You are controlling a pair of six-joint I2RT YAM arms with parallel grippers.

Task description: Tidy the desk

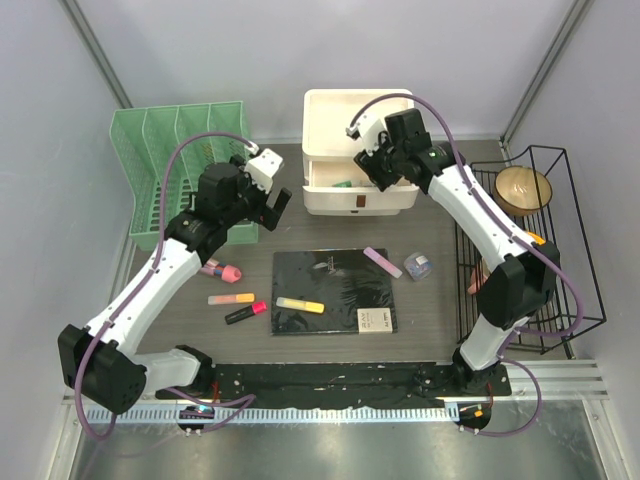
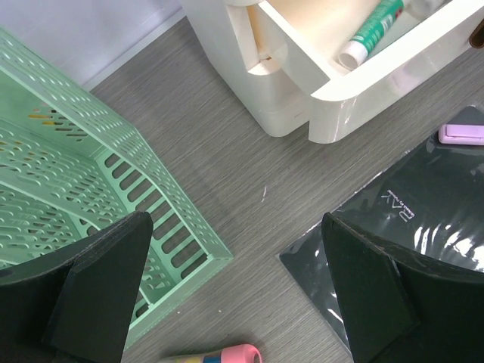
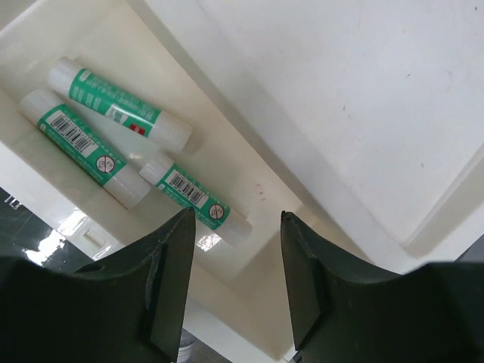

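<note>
Right pincer (image 3: 236, 219), jaws apart and empty, hangs over the glue-stick drawer (image 3: 242, 174); left pincer (image 2: 234, 223), wide open and empty, is nearer the crosswise markers (image 1: 232, 299) on the desk (image 1: 430, 320)

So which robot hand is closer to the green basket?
Left. The left gripper hovers beside a corner of the green basket; the right gripper is over the open white drawer.

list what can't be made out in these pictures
- top view: right part of the open drawer's inside hidden by the right pincer
- left wrist view: glue stick cut off by the top edge; pink-capped marker by the bottom edge
- top view: label on the notebook too small to read
</note>
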